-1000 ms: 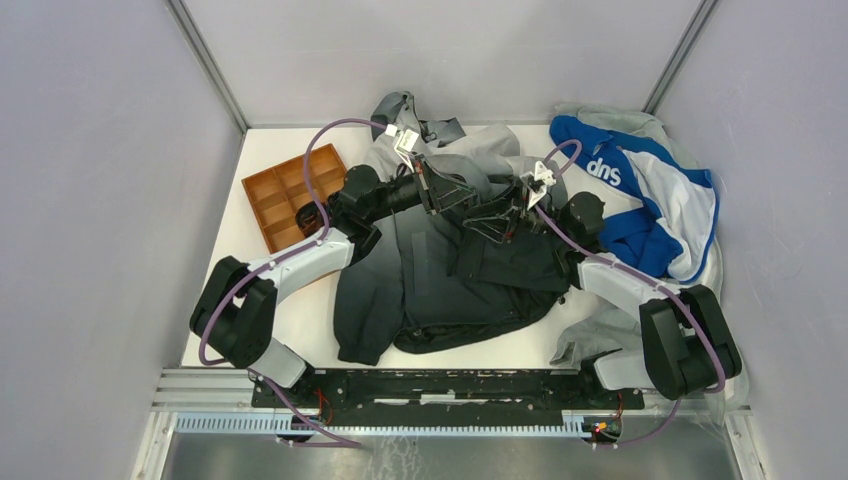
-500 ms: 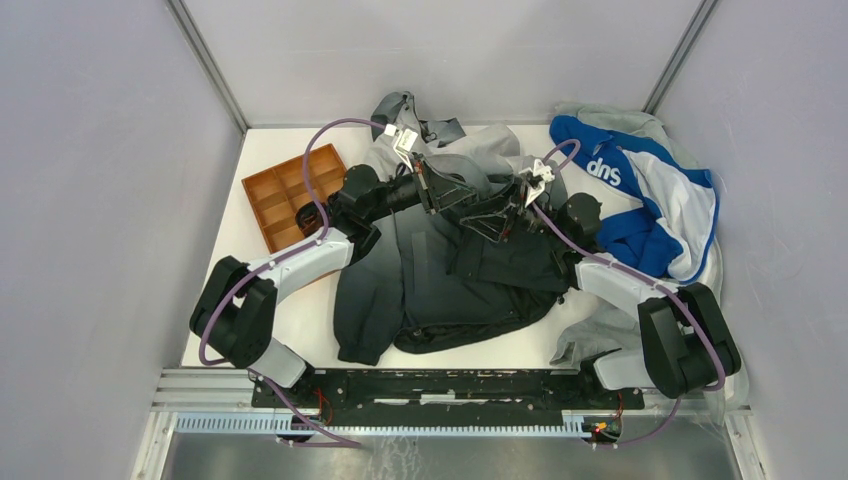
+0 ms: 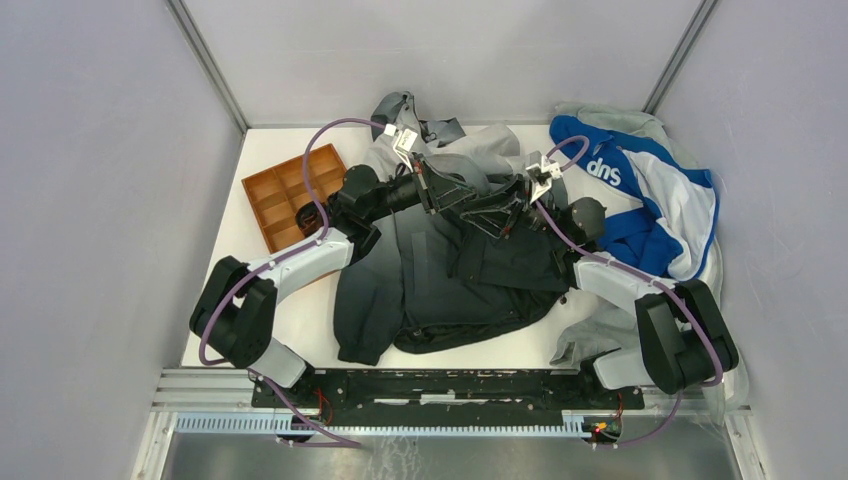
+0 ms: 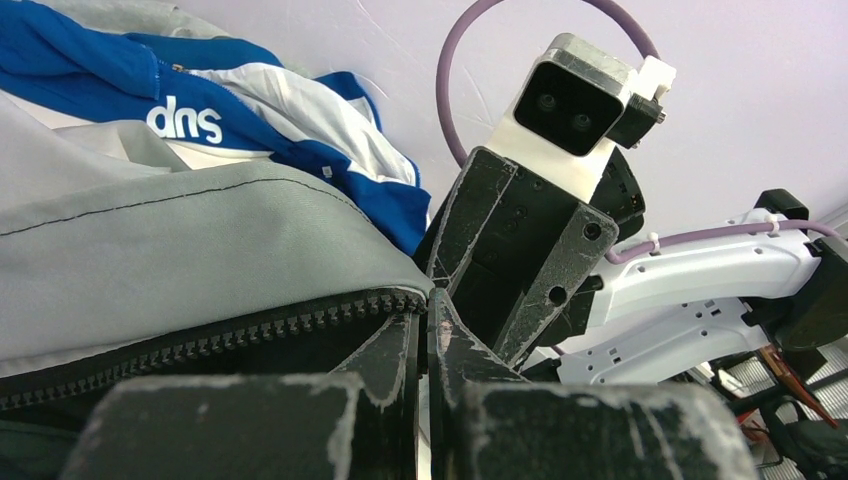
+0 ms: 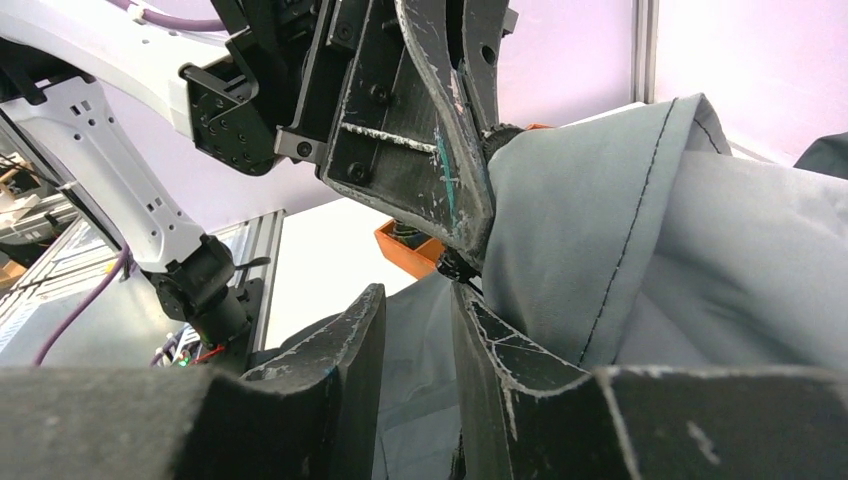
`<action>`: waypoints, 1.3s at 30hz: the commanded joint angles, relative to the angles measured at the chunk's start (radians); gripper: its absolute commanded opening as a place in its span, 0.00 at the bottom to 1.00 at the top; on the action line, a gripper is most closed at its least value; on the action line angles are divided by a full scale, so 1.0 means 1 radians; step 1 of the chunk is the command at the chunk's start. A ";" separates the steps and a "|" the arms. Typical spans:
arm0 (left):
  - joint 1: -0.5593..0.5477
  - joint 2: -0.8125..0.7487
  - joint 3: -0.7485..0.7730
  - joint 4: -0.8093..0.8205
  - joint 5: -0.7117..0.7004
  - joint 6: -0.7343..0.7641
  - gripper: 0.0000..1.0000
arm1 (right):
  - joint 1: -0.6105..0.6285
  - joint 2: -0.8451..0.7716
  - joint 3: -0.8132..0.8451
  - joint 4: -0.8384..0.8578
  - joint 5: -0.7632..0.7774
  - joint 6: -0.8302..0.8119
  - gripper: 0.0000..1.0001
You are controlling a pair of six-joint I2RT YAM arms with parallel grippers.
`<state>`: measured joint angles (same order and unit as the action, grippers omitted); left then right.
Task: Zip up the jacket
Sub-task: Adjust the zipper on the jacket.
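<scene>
My left gripper point(image 4: 425, 322) is clamped tight on the jacket point(image 3: 440, 285) at its grey top edge, with the zipper point(image 4: 250, 338) teeth running right into the fingertips. The right gripper point(image 5: 420, 300) sits just beside it, jaws a narrow gap apart, only cloth showing behind. I can't make out the slider. From above, both arms cover the jacket's upper front. There's white table point(image 3: 300, 320) under the hands, a brown tray point(image 3: 285, 195) outside the left one, a blue top point(image 3: 640, 190) beyond the right, and grey walls point(image 3: 100, 150) around.
</scene>
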<state>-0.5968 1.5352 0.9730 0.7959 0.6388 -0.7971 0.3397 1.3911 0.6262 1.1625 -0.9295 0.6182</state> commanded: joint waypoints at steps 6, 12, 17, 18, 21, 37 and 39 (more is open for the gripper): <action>-0.003 -0.026 0.006 0.083 0.038 -0.043 0.02 | 0.004 -0.006 0.005 0.087 0.008 0.014 0.33; -0.002 -0.023 0.007 0.086 0.038 -0.048 0.02 | 0.011 -0.003 0.022 0.026 0.035 -0.009 0.25; -0.002 -0.025 0.006 0.086 0.036 -0.048 0.02 | 0.016 0.002 0.036 -0.032 0.058 -0.029 0.16; -0.002 -0.026 0.006 0.086 0.036 -0.048 0.02 | 0.015 0.002 0.039 -0.041 0.062 -0.034 0.13; -0.002 -0.025 0.006 0.086 0.036 -0.048 0.02 | 0.016 0.003 0.045 -0.062 0.067 -0.036 0.05; -0.001 -0.032 0.004 0.083 0.037 -0.043 0.02 | 0.016 -0.025 0.006 -0.142 0.002 -0.184 0.46; -0.003 -0.033 0.004 0.083 0.039 -0.044 0.02 | 0.015 -0.014 0.014 -0.112 0.006 -0.191 0.52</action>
<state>-0.5968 1.5352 0.9710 0.7963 0.6388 -0.8188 0.3538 1.3842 0.6312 1.0027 -0.9375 0.4675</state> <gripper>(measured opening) 0.046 0.489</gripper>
